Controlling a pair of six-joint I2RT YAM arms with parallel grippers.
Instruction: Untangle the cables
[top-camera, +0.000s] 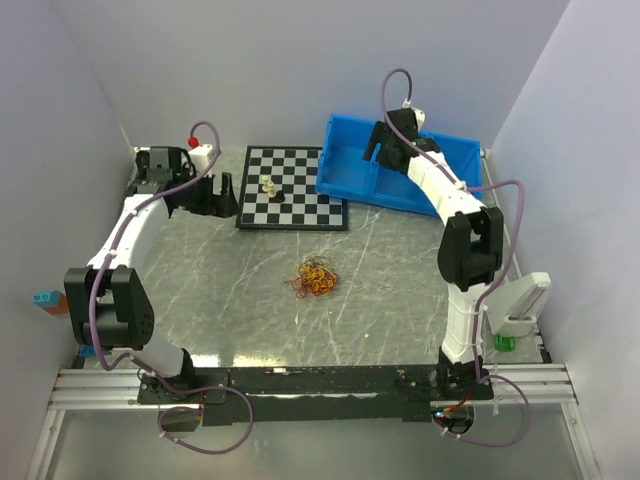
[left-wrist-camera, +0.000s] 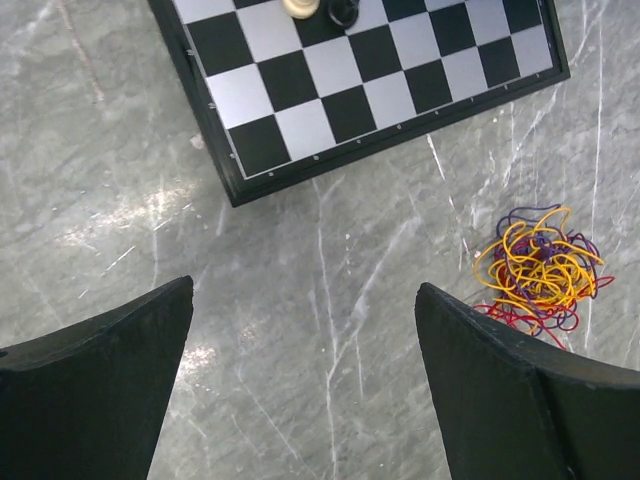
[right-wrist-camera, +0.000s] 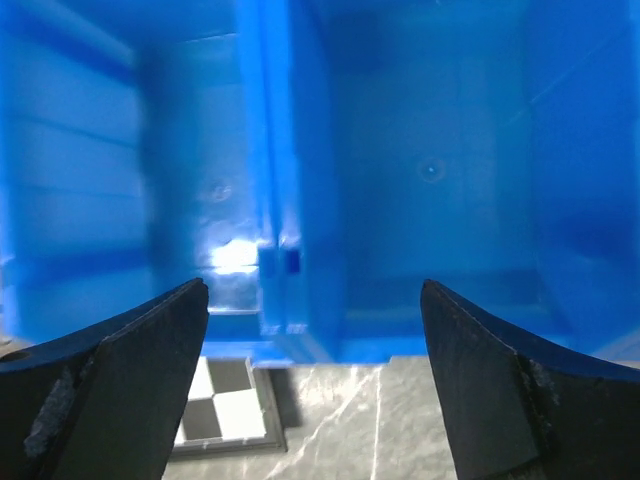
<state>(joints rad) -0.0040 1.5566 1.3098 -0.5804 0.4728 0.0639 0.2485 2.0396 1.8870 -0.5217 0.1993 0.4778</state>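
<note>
The cables (top-camera: 316, 277) lie in a small tangled bunch of thin red, orange-yellow and dark strands in the middle of the marble table. They also show at the right of the left wrist view (left-wrist-camera: 538, 268). My left gripper (top-camera: 222, 193) is open and empty at the far left, beside the chessboard and well away from the bunch; it shows in its own view (left-wrist-camera: 305, 295). My right gripper (top-camera: 385, 150) is open and empty at the far right over the blue bin, also shown in its own view (right-wrist-camera: 315, 290).
A chessboard (top-camera: 295, 188) with a few pieces (top-camera: 270, 187) lies at the back centre. A blue bin (top-camera: 400, 165) with a divider (right-wrist-camera: 285, 180) stands at the back right. Grey walls close the sides. A small green object (top-camera: 504, 342) sits at the right edge.
</note>
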